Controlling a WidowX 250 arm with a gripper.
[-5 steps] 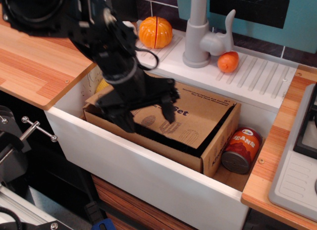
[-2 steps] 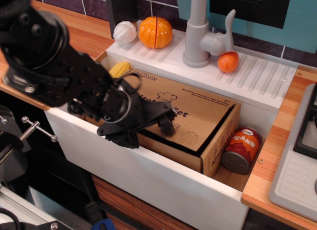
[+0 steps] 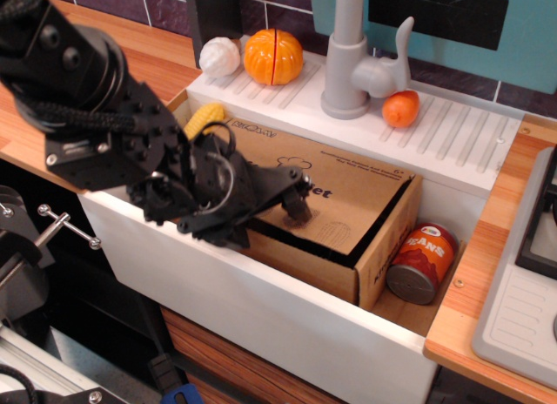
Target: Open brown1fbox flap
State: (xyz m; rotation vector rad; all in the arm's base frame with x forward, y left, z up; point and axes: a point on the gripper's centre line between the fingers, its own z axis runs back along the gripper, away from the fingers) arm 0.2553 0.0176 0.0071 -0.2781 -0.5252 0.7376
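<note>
In the white sink (image 3: pixel 261 308), the brown1fbox (image 3: pixel 370 239) lies beside the bean can (image 3: pixel 420 263), its flap (image 3: pixel 348 191) slightly lifted; the claw (image 3: pixel 283 199) is open at the flap's near edge, lifting not yet underway, next requiring upward swing.

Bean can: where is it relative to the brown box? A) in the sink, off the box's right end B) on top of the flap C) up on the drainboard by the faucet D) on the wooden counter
A: the red bean can lies on its side on the sink floor, just past the right end of the brown box.
</note>
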